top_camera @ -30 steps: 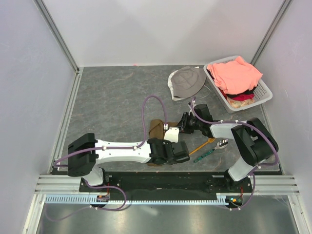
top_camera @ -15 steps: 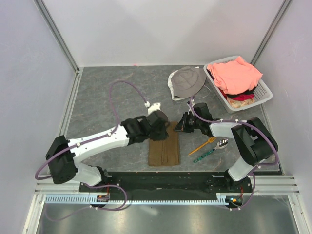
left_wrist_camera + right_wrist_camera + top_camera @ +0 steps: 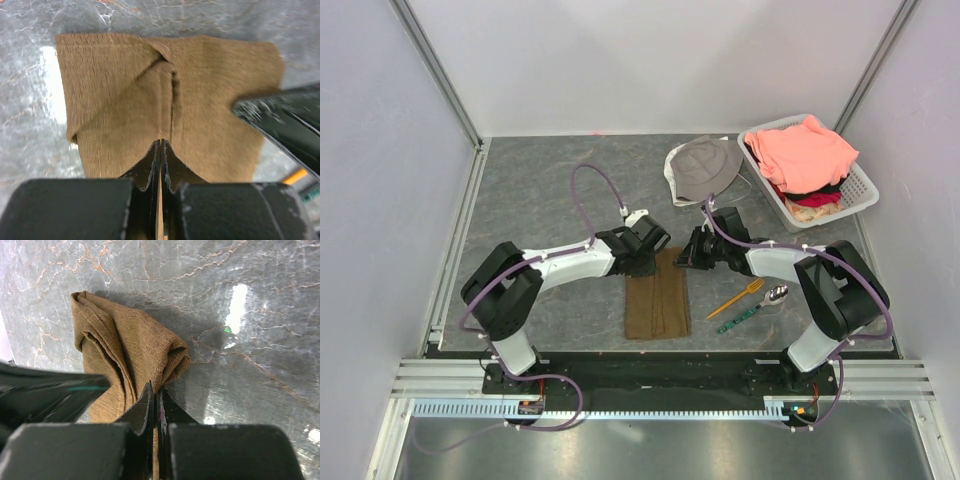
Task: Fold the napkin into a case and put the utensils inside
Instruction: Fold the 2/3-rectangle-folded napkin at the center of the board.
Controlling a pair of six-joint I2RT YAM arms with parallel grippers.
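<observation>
The napkin (image 3: 657, 298) lies as a narrow brown folded strip, long side running front to back. Both grippers meet at its far end. My left gripper (image 3: 651, 254) (image 3: 161, 145) is shut, with its empty tips just above the napkin's centre fold. My right gripper (image 3: 686, 258) (image 3: 154, 390) is shut on the bunched far right corner of the napkin (image 3: 125, 347). The orange fork (image 3: 739, 297) and the green patterned utensil (image 3: 739, 319) lie on the table right of the cloth, untouched.
A silver spoon (image 3: 776, 294) lies beside the fork. A grey bucket hat (image 3: 705, 167) sits behind the grippers. A white basket (image 3: 863, 188) of salmon-pink clothes stands at the back right. Walls close in the table on three sides.
My left arm swung from across the front of the table to the napkin's far end, uncovering the strip; its gripper opened and shut again. The right gripper closed on the far right corner.
</observation>
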